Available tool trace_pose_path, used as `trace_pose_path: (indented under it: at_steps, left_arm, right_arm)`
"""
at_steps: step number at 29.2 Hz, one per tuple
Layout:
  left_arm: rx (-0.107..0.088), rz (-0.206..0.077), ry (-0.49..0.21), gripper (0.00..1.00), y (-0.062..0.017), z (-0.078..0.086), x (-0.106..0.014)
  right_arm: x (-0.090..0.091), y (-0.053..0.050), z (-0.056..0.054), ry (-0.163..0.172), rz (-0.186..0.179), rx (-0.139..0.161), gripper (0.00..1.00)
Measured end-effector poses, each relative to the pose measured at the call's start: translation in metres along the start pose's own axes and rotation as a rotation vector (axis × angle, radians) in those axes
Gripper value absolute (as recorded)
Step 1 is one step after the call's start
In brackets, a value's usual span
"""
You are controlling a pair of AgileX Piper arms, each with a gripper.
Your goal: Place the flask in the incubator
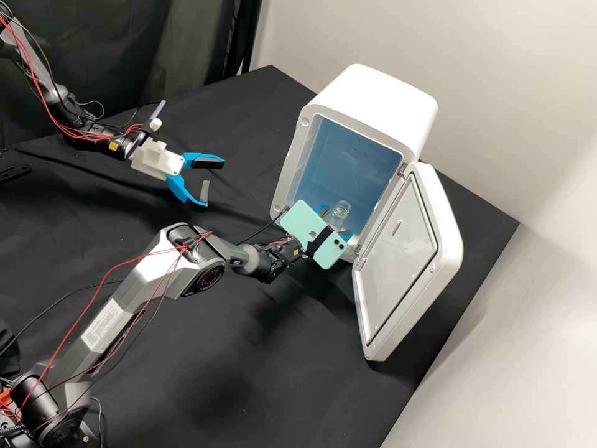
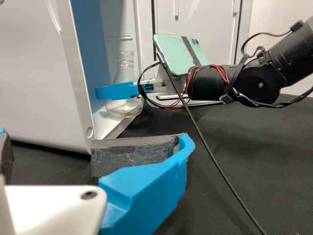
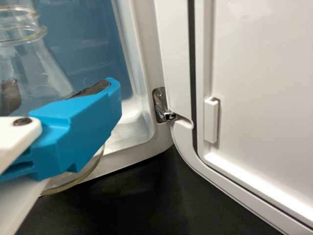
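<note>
Inside the incubator (image 1: 373, 106), on the chamber floor just past the front sill: that's where the flask (image 1: 339, 211) sits, on the hinge side. It's upright, long axis vertical, neck up, mouth open, and the base looks to be resting on the floor.

My right end effector (image 1: 333, 221) comes in level from the front through the opening, one blue finger on each side of the lower flask. As far as I can tell the fingers are clamped on the glass. The flask is dead ahead between the pads, not off to either side.

The right arm is the near one. My left end effector (image 1: 212, 180) hangs over the table (image 1: 249, 348) well apart from the incubator, fingers spread, holding nothing.

The door (image 1: 410, 261) is swung wide open, with the hinge (image 3: 164, 107) just beside my outer finger.

My read: the flask is barely inside. The next step is either to nudge it deeper along the approach axis, or to let go and back straight out. Any sideways drift puts a finger into the door frame or tips the glass.
</note>
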State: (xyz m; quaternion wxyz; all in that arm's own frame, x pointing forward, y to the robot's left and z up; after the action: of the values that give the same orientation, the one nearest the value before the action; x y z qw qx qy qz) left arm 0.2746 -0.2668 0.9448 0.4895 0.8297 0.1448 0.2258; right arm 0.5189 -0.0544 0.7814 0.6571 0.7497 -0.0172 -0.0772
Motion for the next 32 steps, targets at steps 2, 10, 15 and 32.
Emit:
trace_pose_path:
  at_steps: [2,10,15,32]
  left_arm:
    - [0.000,0.000,0.000,1.00,0.0000,0.0000,0.0000]
    - [0.000,0.000,0.000,1.00,0.0000,0.0000,0.0000]
    - [0.000,0.000,0.000,1.00,0.0000,0.0000,0.0000]
    - [-0.002,-0.010,0.006,1.00,-0.0028,-0.0018,-0.0022]
  right_arm:
    - [0.0008,0.0002,0.0000,0.001,0.002,0.003,0.00]
    - [0.0018,-0.0005,0.0012,0.004,0.006,-0.006,0.00]
    - [0.0018,-0.0005,0.0012,0.004,0.006,-0.008,1.00]
    - [0.0019,-0.0011,0.0039,-0.019,0.006,0.010,1.00]
